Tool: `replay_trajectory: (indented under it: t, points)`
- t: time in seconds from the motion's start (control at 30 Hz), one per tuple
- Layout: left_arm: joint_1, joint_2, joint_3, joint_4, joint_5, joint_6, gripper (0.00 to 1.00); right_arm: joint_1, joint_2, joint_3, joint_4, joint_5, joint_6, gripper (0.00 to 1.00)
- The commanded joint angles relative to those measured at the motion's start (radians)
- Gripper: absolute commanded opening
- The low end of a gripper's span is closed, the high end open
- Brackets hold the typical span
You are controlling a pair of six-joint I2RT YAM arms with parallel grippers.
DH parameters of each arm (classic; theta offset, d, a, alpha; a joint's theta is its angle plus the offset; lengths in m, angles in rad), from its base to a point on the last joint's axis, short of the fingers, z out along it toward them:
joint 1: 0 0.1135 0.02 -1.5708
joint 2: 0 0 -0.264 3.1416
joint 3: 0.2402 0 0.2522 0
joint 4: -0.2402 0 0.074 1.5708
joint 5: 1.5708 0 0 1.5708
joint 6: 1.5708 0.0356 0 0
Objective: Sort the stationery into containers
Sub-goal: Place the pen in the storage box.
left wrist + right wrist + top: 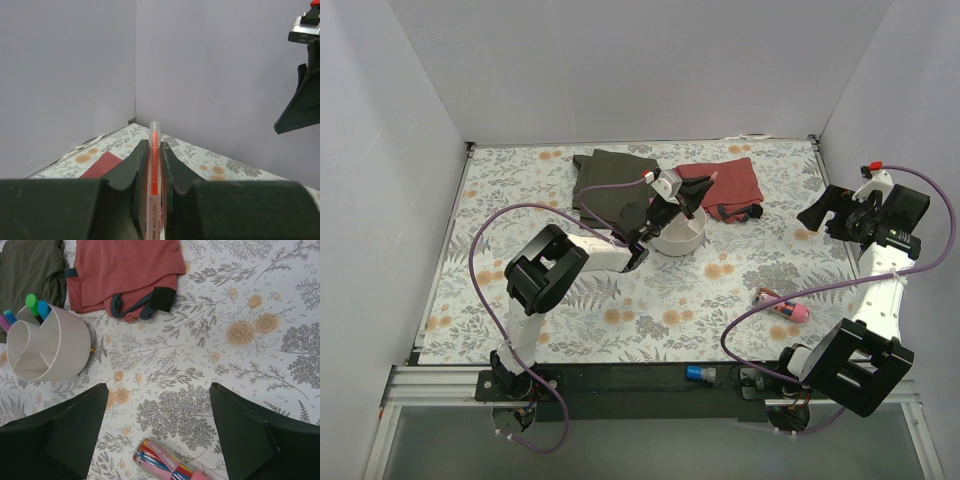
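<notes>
My left gripper [667,197] is shut on a thin pink-orange pen [154,165] and holds it above the back rim of the round white divided bowl [686,236]. The pen's tip points toward the red cloth. In the right wrist view the bowl [60,347] holds markers with green [32,302] and blue [43,309] caps. A fat pink tube [782,305] lies on the table at the right, and it also shows in the right wrist view [165,464]. My right gripper [157,386] is open and empty, high above the table's right side, behind the tube [820,212].
A folded olive cloth [610,178] and a folded red cloth [725,185] lie behind the bowl. A blue-capped marker [698,373] lies on the black rail at the near edge. White walls close the table on three sides.
</notes>
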Motion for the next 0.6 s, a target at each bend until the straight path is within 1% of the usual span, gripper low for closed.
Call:
replay_trajectory:
  t: [0.0,0.3,0.57]
  points:
    - [0.001,0.0,-0.028,0.108,-0.021,-0.017,0.0,-0.001,-0.01,-0.023,0.032,0.015,0.002,0.91]
    - [0.004,0.009,-0.123,0.158,-0.016,-0.011,0.0,-0.001,0.013,-0.022,0.032,0.02,-0.02,0.91]
    - [0.02,0.064,-0.102,0.188,0.019,-0.01,0.0,-0.001,0.025,-0.045,0.034,0.012,-0.029,0.91]
